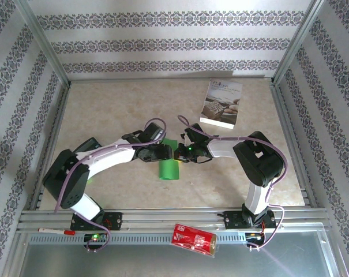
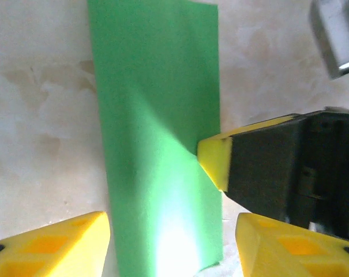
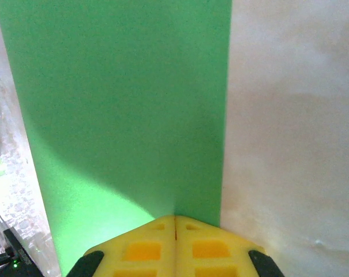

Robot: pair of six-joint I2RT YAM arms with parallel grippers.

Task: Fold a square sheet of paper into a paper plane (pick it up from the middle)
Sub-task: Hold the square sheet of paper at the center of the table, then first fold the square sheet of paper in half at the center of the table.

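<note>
The square sheet of paper (image 1: 168,168) is bright green and lies flat on the table as a long narrow folded rectangle, not a pointed paper plane. In the left wrist view the sheet of paper (image 2: 157,133) runs between my left gripper's (image 2: 173,231) yellow fingers, which stand open on either side of it just above the table. My right gripper (image 3: 175,219) is shut, and its joined tips press down on the sheet of paper (image 3: 116,104) close to its long edge. The right gripper's tip (image 2: 214,161) also shows on that edge. From above, the left gripper (image 1: 162,153) and right gripper (image 1: 183,153) meet over the strip's middle.
A white printed booklet (image 1: 221,104) lies at the back right of the table. A red packet (image 1: 192,239) and a red-tipped stick (image 1: 53,231) rest on the metal rail in front of the arm bases. Metal frame posts and patterned walls enclose the table.
</note>
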